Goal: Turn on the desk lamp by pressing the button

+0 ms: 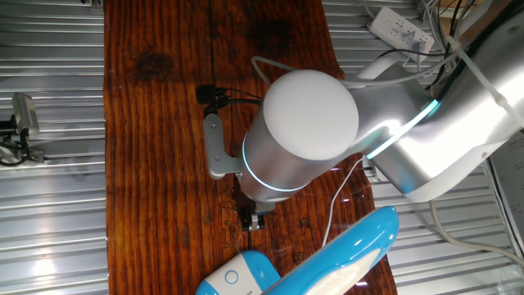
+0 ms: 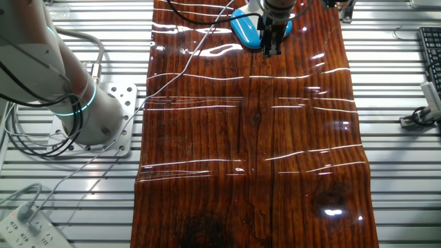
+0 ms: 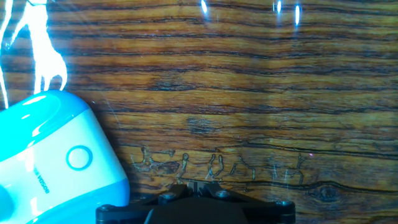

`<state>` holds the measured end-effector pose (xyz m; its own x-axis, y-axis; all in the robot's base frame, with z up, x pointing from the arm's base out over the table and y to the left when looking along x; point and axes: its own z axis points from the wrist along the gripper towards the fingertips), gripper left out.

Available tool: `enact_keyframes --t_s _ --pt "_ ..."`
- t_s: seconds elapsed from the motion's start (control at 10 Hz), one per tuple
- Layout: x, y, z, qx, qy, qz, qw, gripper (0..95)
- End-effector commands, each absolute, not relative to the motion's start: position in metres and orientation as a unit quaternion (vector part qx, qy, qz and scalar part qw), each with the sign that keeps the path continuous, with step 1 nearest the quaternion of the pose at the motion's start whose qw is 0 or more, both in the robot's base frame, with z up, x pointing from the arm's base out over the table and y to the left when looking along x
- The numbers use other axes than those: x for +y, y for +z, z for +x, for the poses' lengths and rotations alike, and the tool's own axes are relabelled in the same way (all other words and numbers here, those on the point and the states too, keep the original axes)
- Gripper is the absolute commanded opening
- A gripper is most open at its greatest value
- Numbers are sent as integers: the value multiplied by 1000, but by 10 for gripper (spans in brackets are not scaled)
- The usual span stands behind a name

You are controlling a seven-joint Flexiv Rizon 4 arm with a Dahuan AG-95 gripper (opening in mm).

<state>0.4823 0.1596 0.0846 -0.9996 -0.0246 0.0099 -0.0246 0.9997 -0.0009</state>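
The desk lamp's sky-blue and white base (image 1: 237, 277) lies at the near edge of the wooden board (image 1: 164, 164). Its long blue arm (image 1: 352, 250) runs to the right and its thin white cord (image 1: 332, 215) leads away. In the hand view the base (image 3: 50, 162) fills the lower left, with the round ring button (image 3: 79, 157) on top. My gripper (image 3: 196, 184) hovers over bare wood to the right of the base, not touching it. Its fingertips are together, holding nothing. It also shows above the base in one fixed view (image 1: 252, 218) and partly in front of it in the other (image 2: 271, 47).
The board lies on a slatted metal table (image 1: 49, 229). A white power strip (image 1: 401, 29) and cables lie past the board's edge. A small camera on a stand (image 1: 20, 123) sits off the other side. The arm's base (image 2: 89, 114) is bolted beside the board.
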Motion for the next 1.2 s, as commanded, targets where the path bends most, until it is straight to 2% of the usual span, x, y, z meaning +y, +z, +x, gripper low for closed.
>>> enact_keyframes --t_s 0.1,0.8,1.2 --pt "160 84 483 -1000 1 13 2 0" --pt "160 84 483 -999 14 33 2 0" --pt "160 84 483 -996 1 88 -4 0"
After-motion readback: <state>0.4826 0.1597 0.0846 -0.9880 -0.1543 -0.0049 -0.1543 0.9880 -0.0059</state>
